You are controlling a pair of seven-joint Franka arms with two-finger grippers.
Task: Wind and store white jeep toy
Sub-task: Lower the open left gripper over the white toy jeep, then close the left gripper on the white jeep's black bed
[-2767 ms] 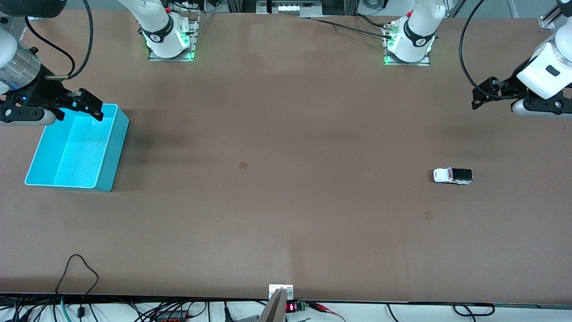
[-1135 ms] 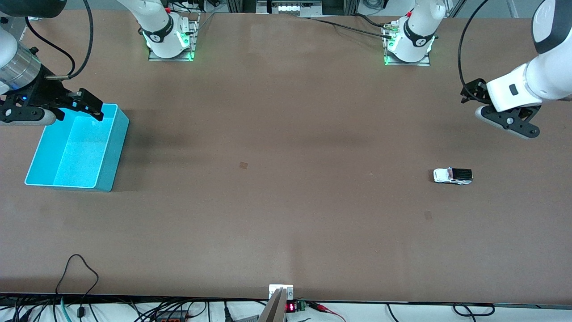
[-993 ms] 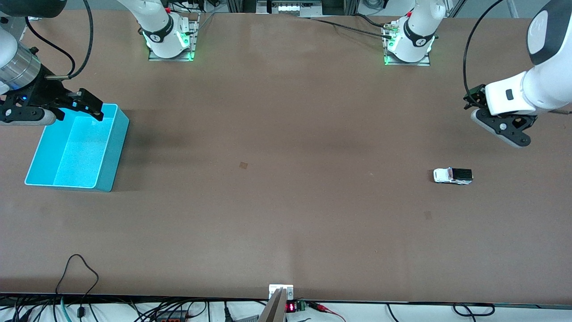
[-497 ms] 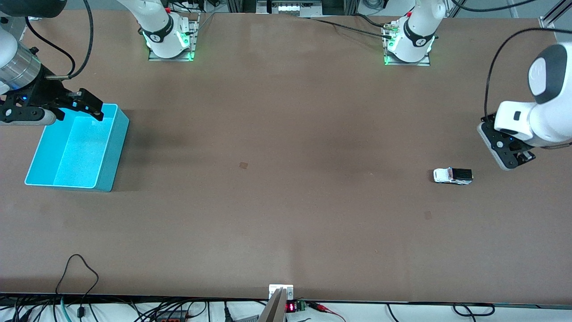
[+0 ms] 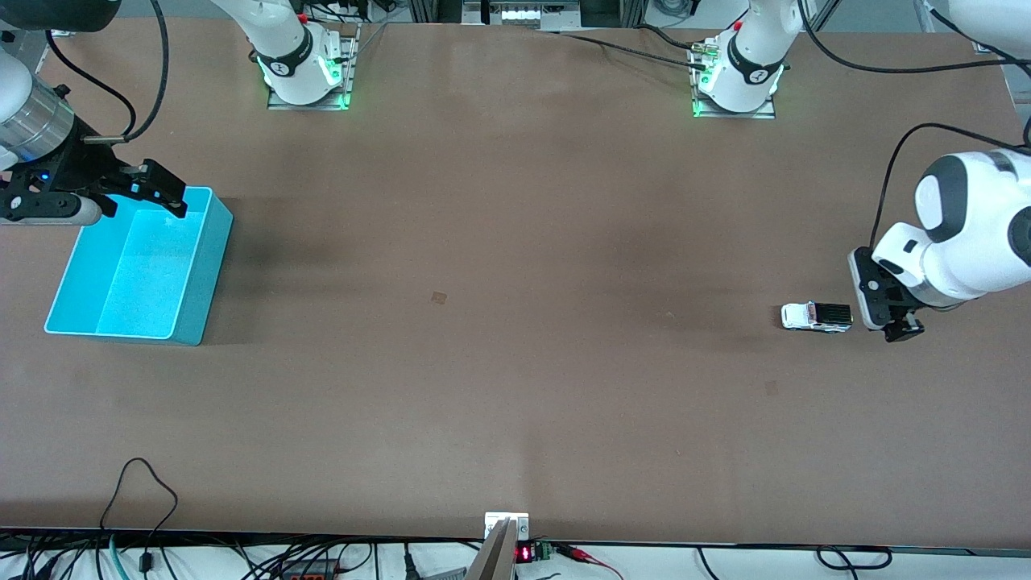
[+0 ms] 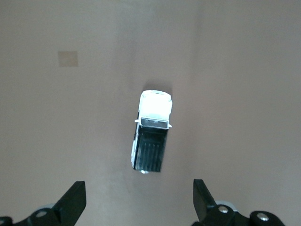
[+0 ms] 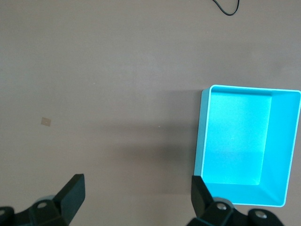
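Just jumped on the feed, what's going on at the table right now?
The left gripper hangs open just beside the white toy car, at the car's black end, not touching it. The car sits on the table toward the left arm's end. The right gripper waits, open, over the edge of the cyan bin, which shows nothing inside.

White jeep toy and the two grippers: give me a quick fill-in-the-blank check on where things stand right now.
1. The small white jeep toy with a black rear panel rests on the brown ____.
2. The left gripper, beside the jeep, has its fingers ____.
3. The open right gripper hangs over the rim of the ____ plastic bin.
4. That bin holds ____.

Missing words: table; open; cyan; nothing
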